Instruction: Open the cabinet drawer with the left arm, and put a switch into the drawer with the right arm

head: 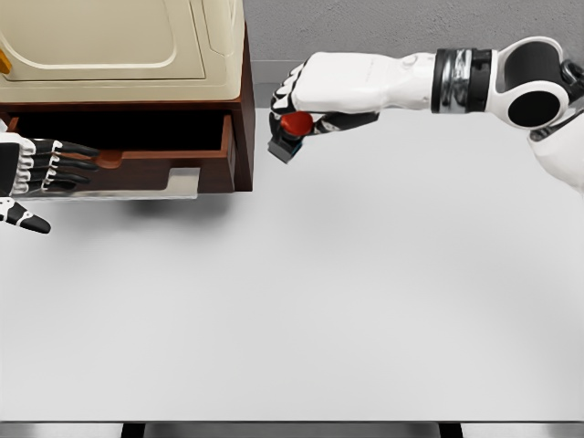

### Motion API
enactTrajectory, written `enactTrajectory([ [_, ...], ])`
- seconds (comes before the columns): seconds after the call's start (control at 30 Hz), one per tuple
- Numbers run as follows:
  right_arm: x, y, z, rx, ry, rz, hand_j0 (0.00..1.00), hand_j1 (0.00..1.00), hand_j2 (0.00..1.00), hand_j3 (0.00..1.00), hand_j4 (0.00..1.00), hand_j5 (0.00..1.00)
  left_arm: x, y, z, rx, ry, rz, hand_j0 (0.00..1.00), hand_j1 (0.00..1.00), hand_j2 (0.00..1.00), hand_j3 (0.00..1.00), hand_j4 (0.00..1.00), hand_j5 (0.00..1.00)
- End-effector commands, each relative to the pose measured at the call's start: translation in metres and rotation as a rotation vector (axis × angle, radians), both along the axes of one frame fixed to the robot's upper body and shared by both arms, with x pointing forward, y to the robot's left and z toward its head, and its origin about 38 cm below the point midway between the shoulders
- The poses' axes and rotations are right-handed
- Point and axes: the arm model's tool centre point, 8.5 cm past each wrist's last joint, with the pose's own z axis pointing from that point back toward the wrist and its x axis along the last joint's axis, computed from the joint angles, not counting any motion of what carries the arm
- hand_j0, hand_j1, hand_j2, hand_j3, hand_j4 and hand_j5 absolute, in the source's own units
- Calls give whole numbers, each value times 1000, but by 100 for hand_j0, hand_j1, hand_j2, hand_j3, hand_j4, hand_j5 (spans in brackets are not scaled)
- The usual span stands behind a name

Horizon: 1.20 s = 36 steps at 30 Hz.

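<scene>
Across most of the frame lay the table [301,310], white and plain, with a grey wall behind it at the top. At upper left stood the cabinet [239,109], cream above and brown below, its drawer [137,155] pulled out with the left hand [41,169] at its front, fingers extended toward the knob. At upper centre the right hand [297,114] pinched the switch [290,130], dark with a red button, in the air just right of the cabinet. Carried straight left, it could have struck the side wall; a loose pinch could have dropped it short
</scene>
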Motion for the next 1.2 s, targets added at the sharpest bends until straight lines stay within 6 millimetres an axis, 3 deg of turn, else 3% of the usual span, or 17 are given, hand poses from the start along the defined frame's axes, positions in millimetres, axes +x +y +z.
enactTrajectory([
  [0.0,0,7,-1,9,12,2,50,50,50,50,50,50,-2,2,-8,18,27,2,100,100,100,100,100,100],
  [0.5,0,44,23,18,-8,15,50,50,50,50,50,50,-6,4,-11,-11,78,26,100,100,100,100,100,100],
  [1.0,-2,83,33,30,3,30,50,50,50,50,50,50,-13,14,-18,4,120,58,100,100,100,100,100,100],
  [1.17,3,101,25,15,30,40,49,49,49,49,49,49,-13,14,-18,7,116,57,100,100,100,100,100,100],
])
